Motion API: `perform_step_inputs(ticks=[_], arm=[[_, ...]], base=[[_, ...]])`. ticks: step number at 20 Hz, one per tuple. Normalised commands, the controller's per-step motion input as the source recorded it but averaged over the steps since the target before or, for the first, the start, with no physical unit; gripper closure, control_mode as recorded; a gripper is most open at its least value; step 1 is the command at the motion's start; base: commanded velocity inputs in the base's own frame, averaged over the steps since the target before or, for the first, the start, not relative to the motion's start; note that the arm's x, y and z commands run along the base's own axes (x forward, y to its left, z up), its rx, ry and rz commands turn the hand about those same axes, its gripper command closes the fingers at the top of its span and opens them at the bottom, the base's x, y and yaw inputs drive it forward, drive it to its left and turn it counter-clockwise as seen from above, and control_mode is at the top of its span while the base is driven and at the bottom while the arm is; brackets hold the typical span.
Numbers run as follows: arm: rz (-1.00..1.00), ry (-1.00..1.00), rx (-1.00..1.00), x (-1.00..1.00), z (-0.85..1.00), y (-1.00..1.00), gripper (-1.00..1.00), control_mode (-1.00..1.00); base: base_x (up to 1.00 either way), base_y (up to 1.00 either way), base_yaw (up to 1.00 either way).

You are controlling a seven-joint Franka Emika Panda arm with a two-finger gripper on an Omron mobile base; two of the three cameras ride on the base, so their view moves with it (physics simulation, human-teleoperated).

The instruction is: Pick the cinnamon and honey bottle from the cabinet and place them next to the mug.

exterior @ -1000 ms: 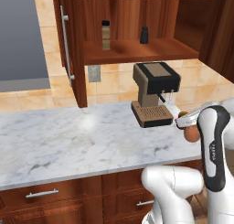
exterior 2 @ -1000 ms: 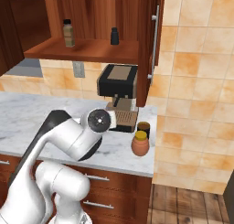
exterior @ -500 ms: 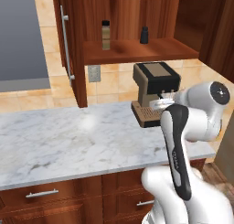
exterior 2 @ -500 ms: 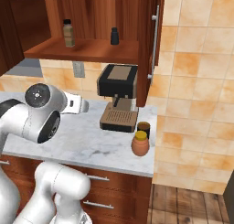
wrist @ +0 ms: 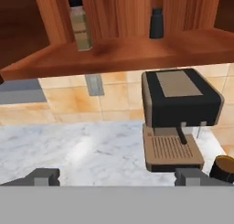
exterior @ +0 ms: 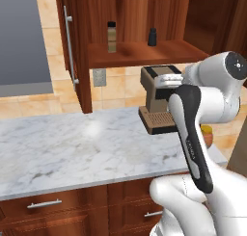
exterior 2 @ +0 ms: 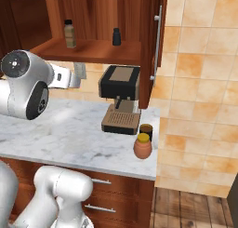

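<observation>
Tan-bodied, the cinnamon [exterior: 112,37] stands on the shelf of the open cabinet [exterior: 144,53] in the left base view, a small black bottle [exterior: 152,36] well to its side. From the right base, the honey bottle [exterior 2: 142,146] sits on the counter [exterior 2: 60,134] touching the mug [exterior 2: 146,130], so that half looks done. Along the hand, the gripper [wrist: 118,176] is spread wide and empty, low, facing the coffee machine [wrist: 178,115]; fetching the cinnamon [wrist: 80,25] calls for a rise to shelf height.

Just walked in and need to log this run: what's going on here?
The robot arm's end effector is open and holds nothing, facing the open cabinet. The honey bottle already stands on the counter beside the mug, by the coffee machine. The cinnamon is on the cabinet shelf, with a small black bottle further along.
</observation>
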Motion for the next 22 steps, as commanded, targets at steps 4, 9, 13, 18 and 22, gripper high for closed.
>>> perform_step_inputs(ticks=[4,9,13,18,22], arm=[[0.0,-0.18,0.03,-0.01,0.9,0.14,-1.0,-1.0],[0.05,-0.11,0.03,0.45,0.46,0.13,-1.0,-1.0],[0.09,-0.03,0.0,0.73,0.03,0.19,-1.0,-1.0],[0.01,0.02,-0.04,0.61,0.07,0.48,-1.0,-1.0],[-0.06,0.04,-0.1,0.52,0.0,0.37,-1.0,-1.0]], base=[[0.0,0.0,0.0],[0.0,0.0,0.0],[0.0,0.0,0.0],[0.0,0.0,0.0],[0.0,0.0,0.0]])
